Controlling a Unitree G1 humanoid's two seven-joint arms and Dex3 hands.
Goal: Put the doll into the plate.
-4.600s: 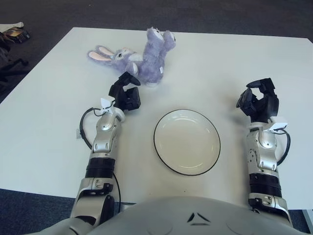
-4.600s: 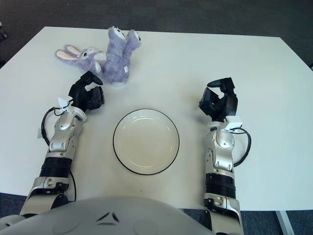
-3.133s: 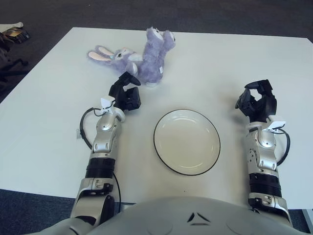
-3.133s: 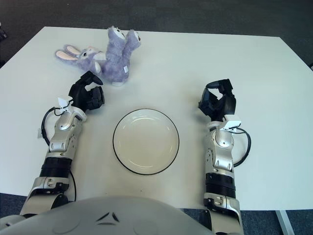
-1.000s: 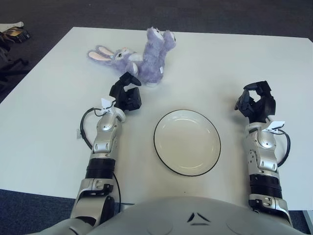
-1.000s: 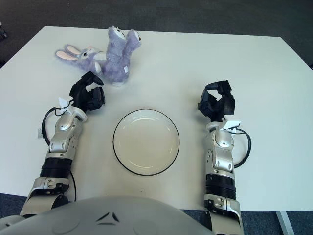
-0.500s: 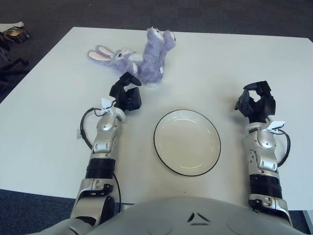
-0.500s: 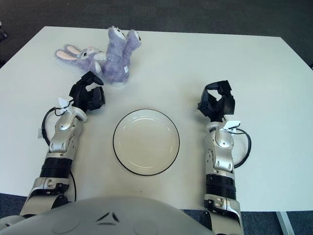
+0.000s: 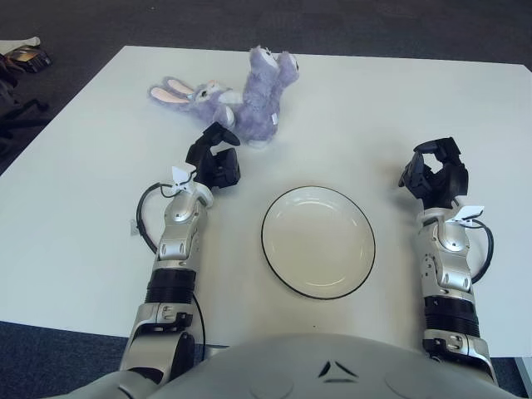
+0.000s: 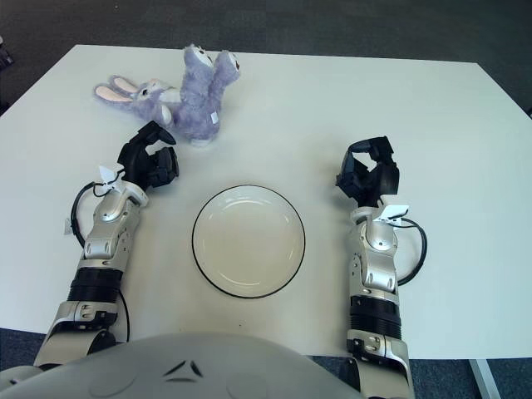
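Observation:
A purple plush rabbit doll (image 9: 243, 98) lies on the white table at the far left, ears pointing left and feet up toward the back. A white plate with a dark rim (image 9: 317, 241) sits in the middle near me and holds nothing. My left hand (image 9: 214, 160) hovers just in front of the doll, a short gap from its body, fingers curled and holding nothing. My right hand (image 9: 435, 177) shows to the right of the plate, fingers curled and holding nothing.
The white table (image 9: 374, 100) spreads wide behind the plate and to the right. Dark carpet surrounds it. Some dark objects (image 9: 18, 62) lie on the floor beyond the table's left edge.
My right hand has shifted slightly and its fingers have curled a little more since the earliest frames. The left hand, doll and plate have stayed put.

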